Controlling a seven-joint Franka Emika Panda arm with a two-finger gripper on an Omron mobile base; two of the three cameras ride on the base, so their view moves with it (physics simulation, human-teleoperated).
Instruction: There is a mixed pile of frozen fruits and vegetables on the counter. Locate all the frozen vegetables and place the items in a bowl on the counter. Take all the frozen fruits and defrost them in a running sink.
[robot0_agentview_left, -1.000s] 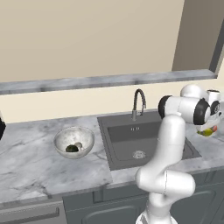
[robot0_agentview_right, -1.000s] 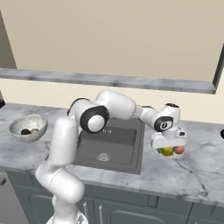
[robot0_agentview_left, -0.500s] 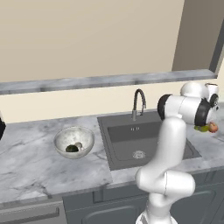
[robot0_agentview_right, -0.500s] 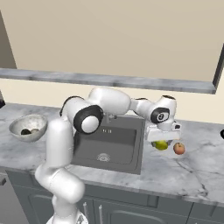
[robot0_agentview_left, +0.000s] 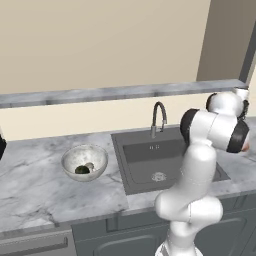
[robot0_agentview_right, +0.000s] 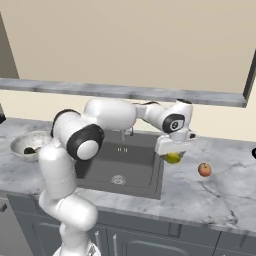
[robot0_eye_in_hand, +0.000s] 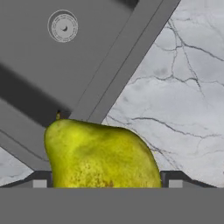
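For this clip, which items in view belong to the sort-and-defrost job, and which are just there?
Part of the job:
- yellow-green fruit, held between the gripper fingers near the sink's right edge
- reddish fruit on the counter
- sink with faucet
- bowl with the vegetables in it

Just there:
- ledge behind the counter
- cabinets below

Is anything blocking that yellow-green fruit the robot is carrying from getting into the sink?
Nothing visible does. The gripper holds the yellow-green fruit at the right edge of the sink, whose basin lies open below.
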